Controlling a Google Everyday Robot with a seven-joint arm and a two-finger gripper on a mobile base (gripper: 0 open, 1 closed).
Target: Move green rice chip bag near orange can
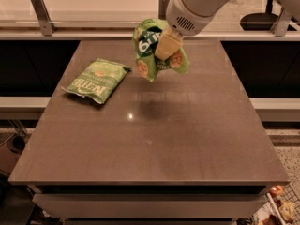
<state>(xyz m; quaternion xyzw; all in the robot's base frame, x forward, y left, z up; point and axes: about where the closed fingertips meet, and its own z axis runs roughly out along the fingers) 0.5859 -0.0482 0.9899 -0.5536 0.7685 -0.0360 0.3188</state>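
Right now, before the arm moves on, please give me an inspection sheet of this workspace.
Surface: brown table, glossy, with a shadow under the lifted bag.
Job's things: chip bag held in the air over the far part of the table; can not in view, perhaps hidden behind the bag.
Clutter: Kettle bag lying flat at the left, apart from the chip bag.
Grippers: gripper at far centre above the table, fingers shut on the chip bag.
Cables: nothing seen.
Surroundings: rail with metal posts behind the table; basket at lower right.
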